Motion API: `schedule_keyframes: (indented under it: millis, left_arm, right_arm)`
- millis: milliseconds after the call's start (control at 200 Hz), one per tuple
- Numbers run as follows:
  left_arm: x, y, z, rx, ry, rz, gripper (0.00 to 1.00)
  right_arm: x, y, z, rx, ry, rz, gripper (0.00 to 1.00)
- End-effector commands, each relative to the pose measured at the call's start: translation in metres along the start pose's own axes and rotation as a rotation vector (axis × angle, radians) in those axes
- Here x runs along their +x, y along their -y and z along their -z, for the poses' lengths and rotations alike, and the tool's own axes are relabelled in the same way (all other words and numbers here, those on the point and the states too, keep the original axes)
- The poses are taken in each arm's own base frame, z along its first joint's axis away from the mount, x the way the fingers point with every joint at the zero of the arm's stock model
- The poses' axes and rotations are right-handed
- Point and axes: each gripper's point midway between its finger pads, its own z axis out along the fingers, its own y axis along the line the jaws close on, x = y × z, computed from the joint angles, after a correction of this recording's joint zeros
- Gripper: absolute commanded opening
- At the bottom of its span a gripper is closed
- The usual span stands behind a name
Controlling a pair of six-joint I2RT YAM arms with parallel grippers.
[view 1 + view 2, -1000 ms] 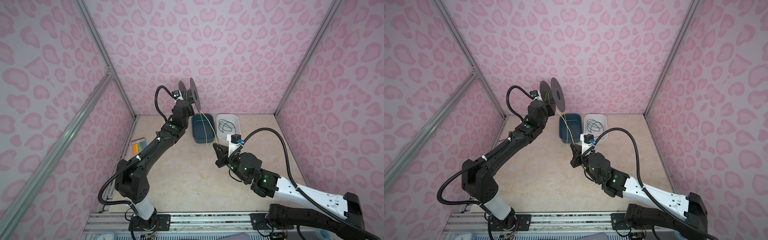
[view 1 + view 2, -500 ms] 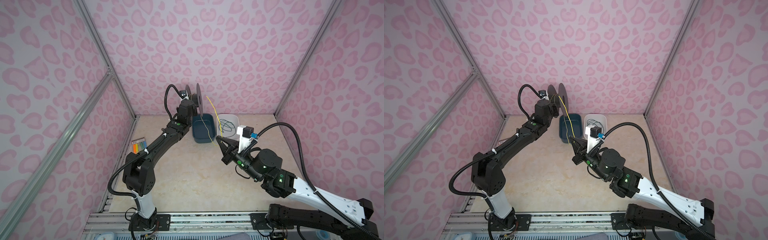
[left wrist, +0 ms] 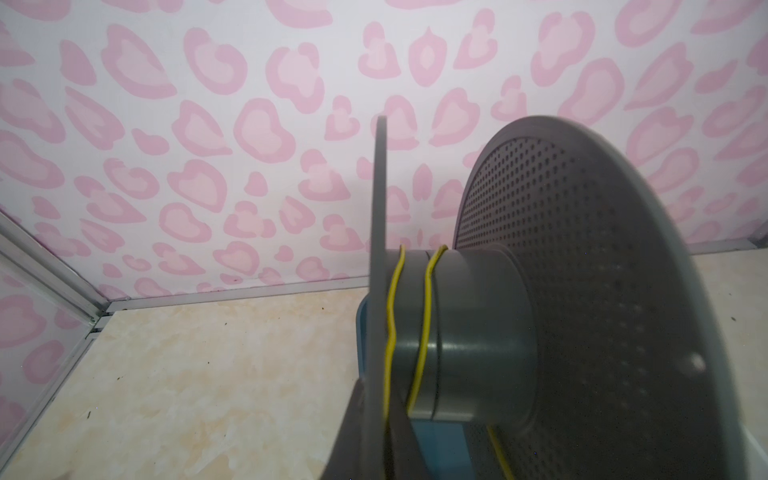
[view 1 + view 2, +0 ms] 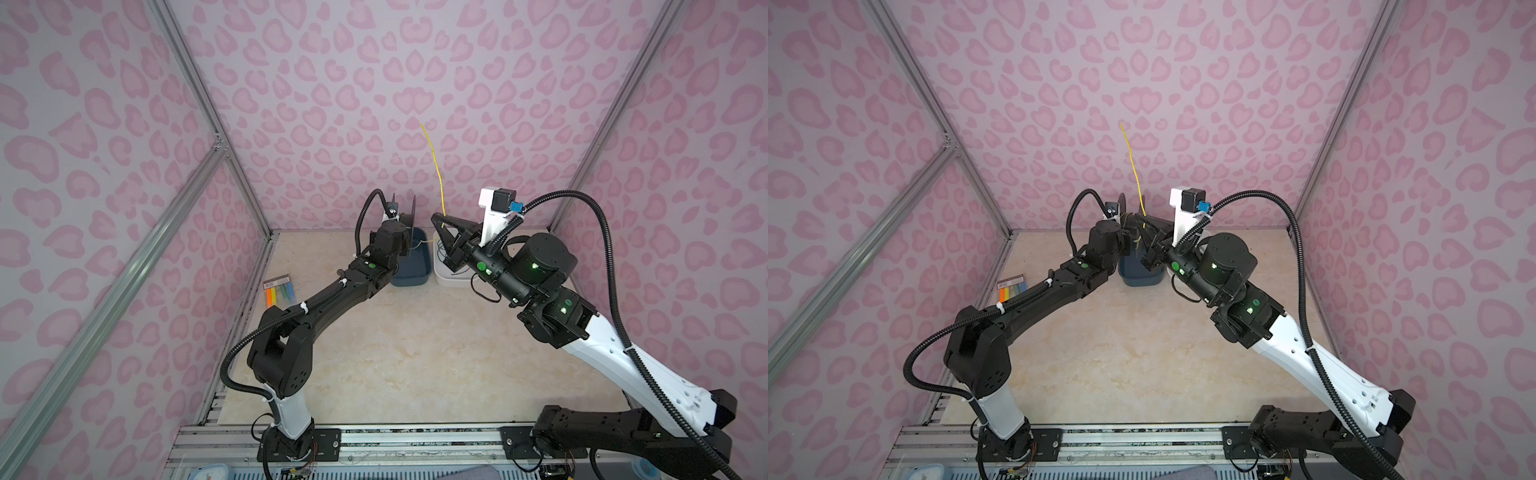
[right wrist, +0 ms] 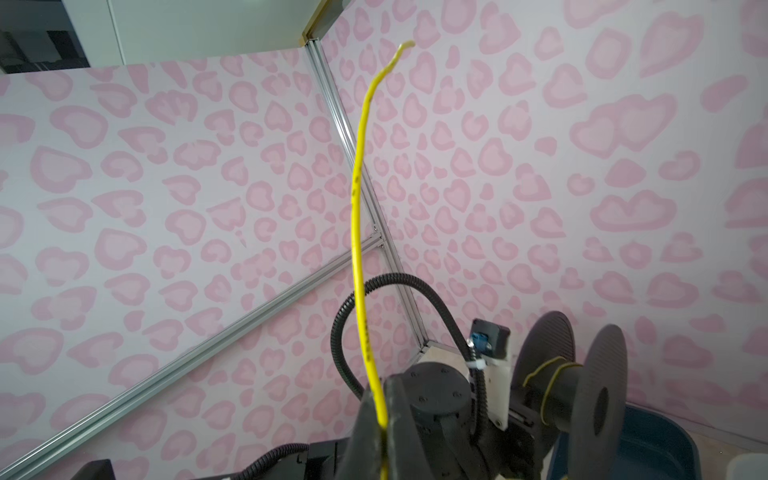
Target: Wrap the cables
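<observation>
wire: thin yellow wire [image 5: 358, 232]. 2 turns on spool hub, wavy and slack, not snug. A long free tail stands up past the R claw toward the back wall.
spool: grey spool [image 3: 478, 332], axis approx level, held over blue bin [image 4: 411, 277].
L claw: L claw [image 3: 376, 419] clenched on the spool's thin flange edge.
R claw: R claw [image 5: 380, 419] clenched on the wire, just beside the spool in both top views.
nearby: white bin [image 4: 453, 281] touching the blue bin, partly hidden by the R arm.
step (judged): early, only 2 turns on, most of the wire unwound.
risk 1: slack turns may slide off the hub or cross, since there's no tension btw claw and spool.
risk 2: tail is springy and could whip or snag the R arm hose when the claw circles.
risk 3: edge grip on the flange is narrow, so a hard pull could twist the spool out.
risk 4: claws look close in the top views, but the R claw is well above the L claw.
</observation>
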Motion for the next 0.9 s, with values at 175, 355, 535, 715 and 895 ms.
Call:
schedule_keyframes:
  millis: [175, 355, 535, 715, 895]
  left_arm:
    - [0.016, 0.034, 0.049, 0.079, 0.038, -0.085, 0.04]
    - [0.037, 0.049, 0.078, 0.140, 0.020, -0.117, 0.04]
    - [0.059, 0.064, 0.105, 0.194, -0.001, -0.190, 0.04]
    - [0.090, 0.074, 0.134, 0.231, -0.048, -0.236, 0.04]
    - [0.125, 0.074, 0.153, 0.240, -0.117, -0.264, 0.04]
  right_arm:
    - [-0.047, 0.017, -0.019, -0.024, 0.057, 0.008, 0.00]
    - [-0.057, 0.036, -0.024, 0.002, 0.063, 0.011, 0.00]
    - [-0.072, 0.057, -0.026, 0.035, 0.080, 0.014, 0.00]
    - [-0.075, 0.068, -0.034, 0.055, 0.071, 0.036, 0.00]
    - [-0.074, 0.076, -0.042, 0.073, 0.059, 0.062, 0.00]
